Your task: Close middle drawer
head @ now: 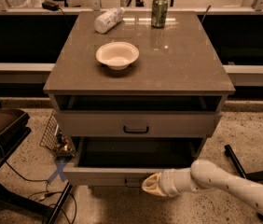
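The middle drawer (99, 175) is pulled out at the bottom of the cabinet, a wide grey-beige box with a dark, empty inside. Its narrow front panel carries a small dark handle (132, 183) at the centre. My gripper (149, 185) comes in from the lower right on a cream arm. Its tip is at the front panel, just right of the handle, touching or nearly touching it.
Above it is a flat shut drawer front with a black bracket handle (136, 129) and a dark open slot (136, 102). The cabinet top (187, 64) holds a white bowl (117, 55), a green can (159, 11) and a lying bottle (109, 20). A wire basket (51, 133), cables and blue tape (58, 171) lie left; a dark bar (236, 162) lies right.
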